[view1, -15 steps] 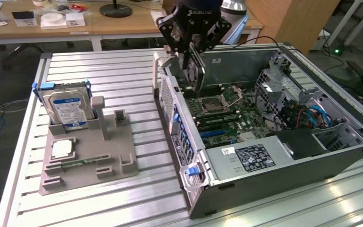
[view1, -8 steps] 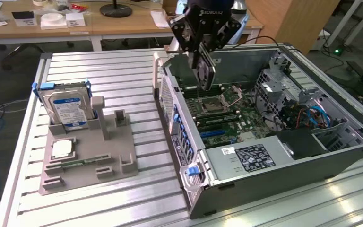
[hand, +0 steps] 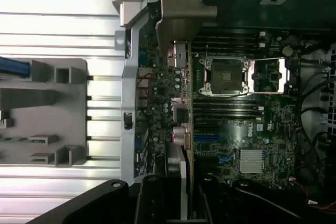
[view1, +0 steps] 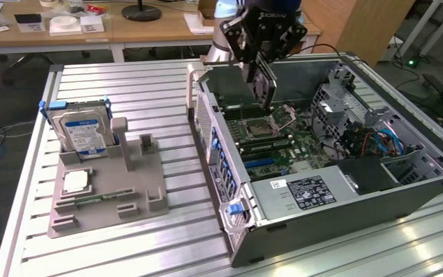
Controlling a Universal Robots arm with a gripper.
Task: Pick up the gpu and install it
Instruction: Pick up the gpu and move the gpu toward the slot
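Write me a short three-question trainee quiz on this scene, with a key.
1. True or false: the gpu lies on the grey fixture.
2. What stands upright in that fixture? A. hard drive B. keyboard C. mug
3. Fill in: the gripper is shut on the ____, above the open computer case.
Key: 1 false; 2 A; 3 gpu.

A silver hard drive (view1: 83, 134) with a blue-white label stands upright in a grey holder (view1: 121, 199) on the slatted metal bench (view1: 129, 81); a small square chip (view1: 76, 183) lies flat in the holder; a wooden desk (view1: 148, 32) stands behind.
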